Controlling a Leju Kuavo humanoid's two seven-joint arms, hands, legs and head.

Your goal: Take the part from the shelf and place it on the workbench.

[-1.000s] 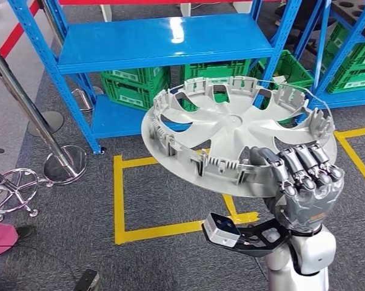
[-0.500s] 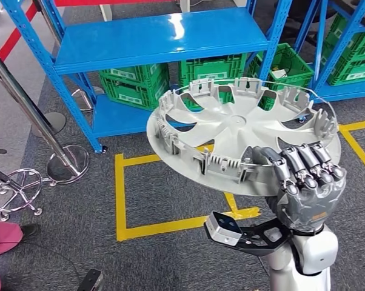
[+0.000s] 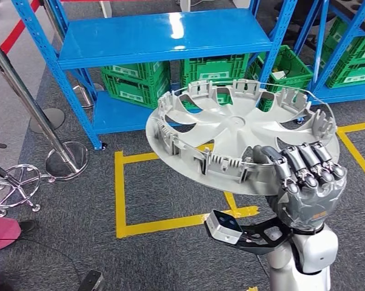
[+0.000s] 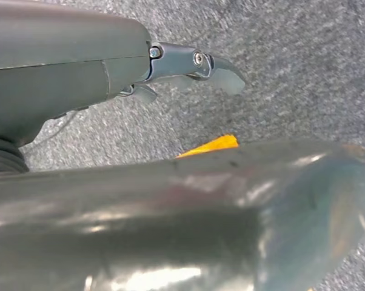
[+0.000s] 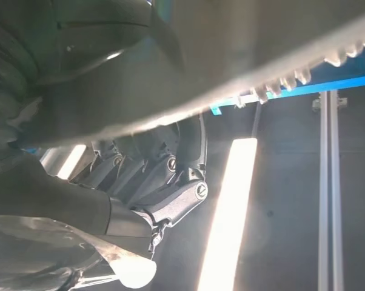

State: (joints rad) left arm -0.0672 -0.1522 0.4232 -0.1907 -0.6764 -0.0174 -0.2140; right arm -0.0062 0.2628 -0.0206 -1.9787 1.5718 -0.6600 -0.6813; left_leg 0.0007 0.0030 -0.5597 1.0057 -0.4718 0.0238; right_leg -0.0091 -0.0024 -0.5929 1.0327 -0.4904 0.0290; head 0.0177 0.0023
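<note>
Clearly, the pick was already behind me: the right hand [image 3: 308,182] had its fingers [image 3: 304,163] curled over the near rim of the part [image 3: 235,130], a grey wheel cover held roughly level with its ribbed inner side up, in the air in front of the robot. It hung above the carpet and the yellow floor tape [image 3: 120,194], short of the blue shelf [image 3: 162,36], touching neither. From the right wrist view I could see dark fingers [image 5: 171,188] tucked under the cover's edge. The left hand [image 4: 103,66] hung over the floor; I couldn't tell how its fingers were set. I saw no workbench, so I judged the carry and the set-down were what remained of the job.
</note>
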